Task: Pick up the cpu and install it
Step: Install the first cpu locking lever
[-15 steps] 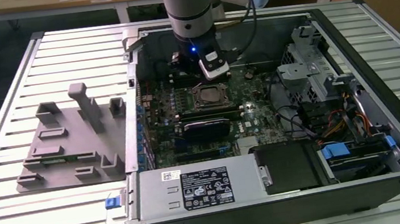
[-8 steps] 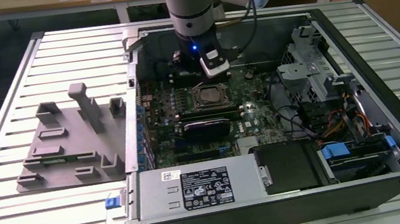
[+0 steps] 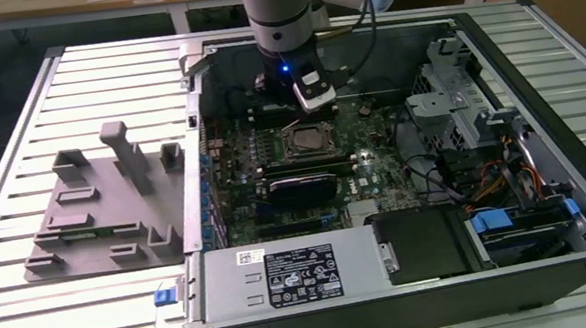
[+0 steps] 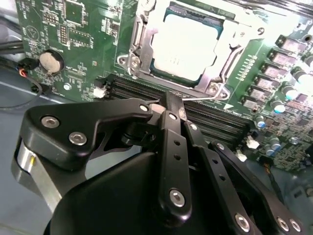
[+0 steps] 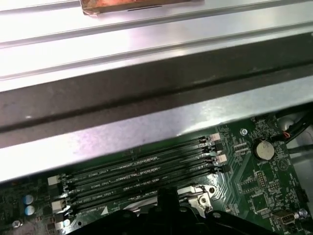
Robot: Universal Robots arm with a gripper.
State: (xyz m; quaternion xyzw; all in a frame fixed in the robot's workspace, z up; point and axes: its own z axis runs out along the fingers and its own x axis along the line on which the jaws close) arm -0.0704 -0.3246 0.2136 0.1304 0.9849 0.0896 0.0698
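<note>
One cpu (image 4: pixel 185 46) already sits in the motherboard socket (image 4: pixel 134 58); the pincer (image 4: pixel 171 105), fingers together and empty, hovers beside it.

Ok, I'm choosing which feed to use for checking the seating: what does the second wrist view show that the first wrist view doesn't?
Second wrist view: the cpu lying in its socket frame, just beyond the hand.
First wrist view: the case's metal wall and the slatted table past it.
Both wrist views: the black memory slots, the round coin battery on the green board, and part of the hand.
</note>
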